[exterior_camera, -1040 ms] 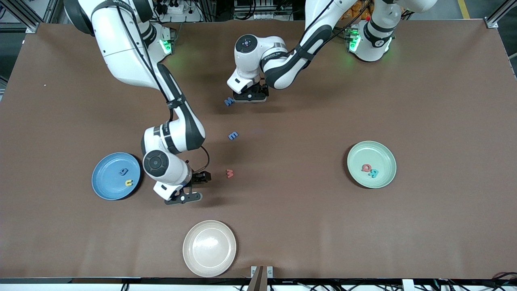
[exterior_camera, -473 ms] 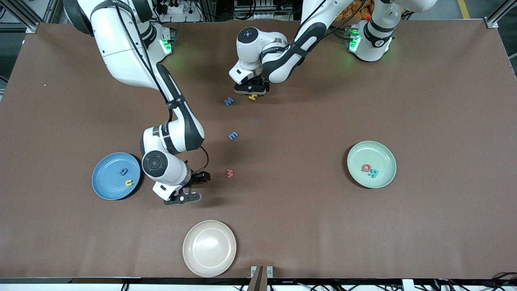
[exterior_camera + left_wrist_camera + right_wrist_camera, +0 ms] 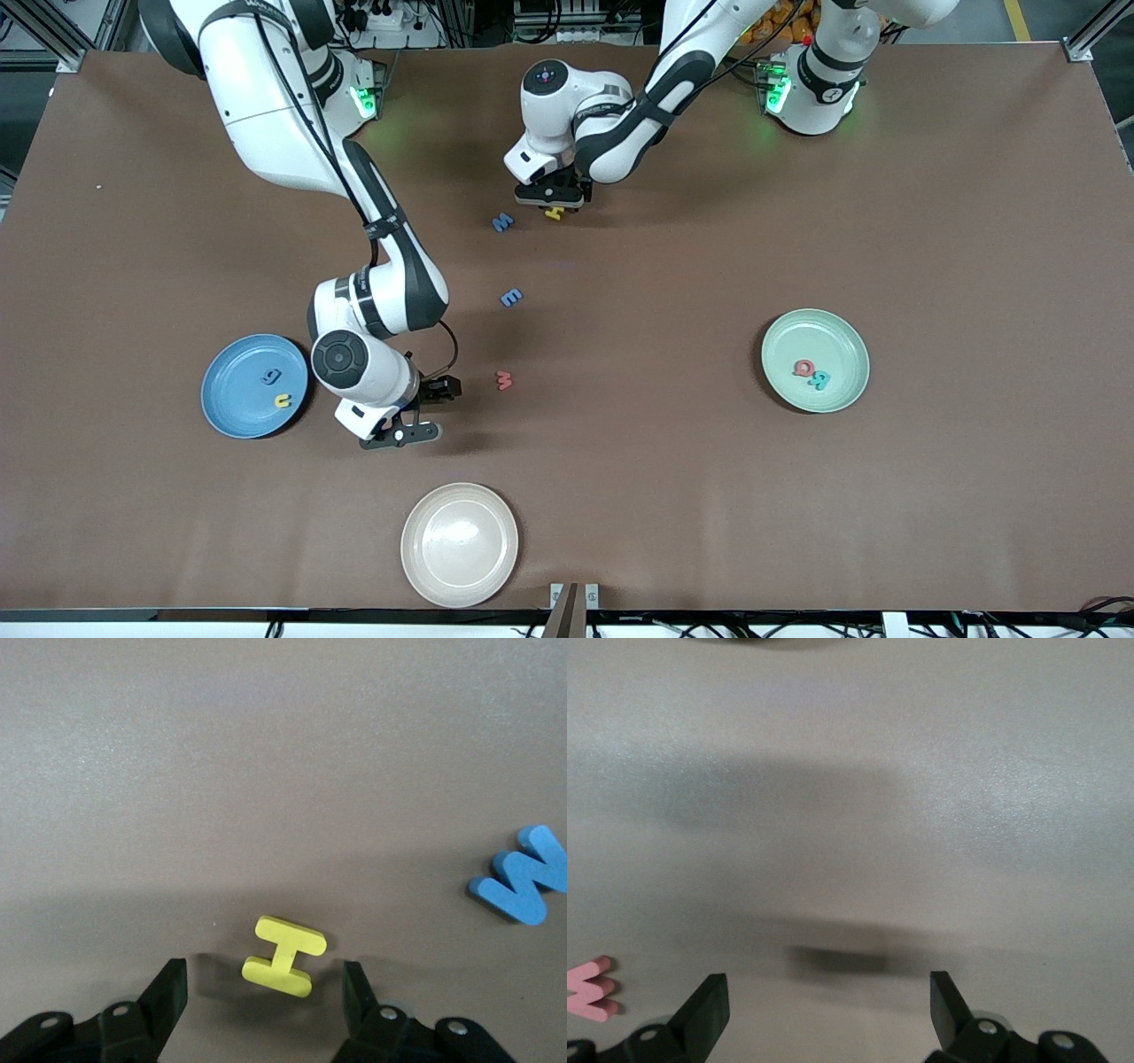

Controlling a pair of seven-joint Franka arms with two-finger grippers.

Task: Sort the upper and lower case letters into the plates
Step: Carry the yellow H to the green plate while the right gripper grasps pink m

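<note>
Brown tabletop (image 3: 797, 177) carries the left end effector (image 3: 266, 985), its jaws apart around, not touching, a small yellow foam letter H (image 3: 284, 955) beside a blue letter M (image 3: 503, 221). Waiting between the sky-blue plate (image 3: 232, 414) and a pink letter w (image 3: 504, 380), the right end effector (image 3: 423, 409) is open and empty.

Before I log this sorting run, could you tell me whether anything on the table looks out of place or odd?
Nothing stands out. The blue plate and green plate each hold two letters, and the beige plate sits bare. The yellow H lies flat between the left gripper fingers, jaws apart. The right gripper hangs open beside the pink letter.
</note>
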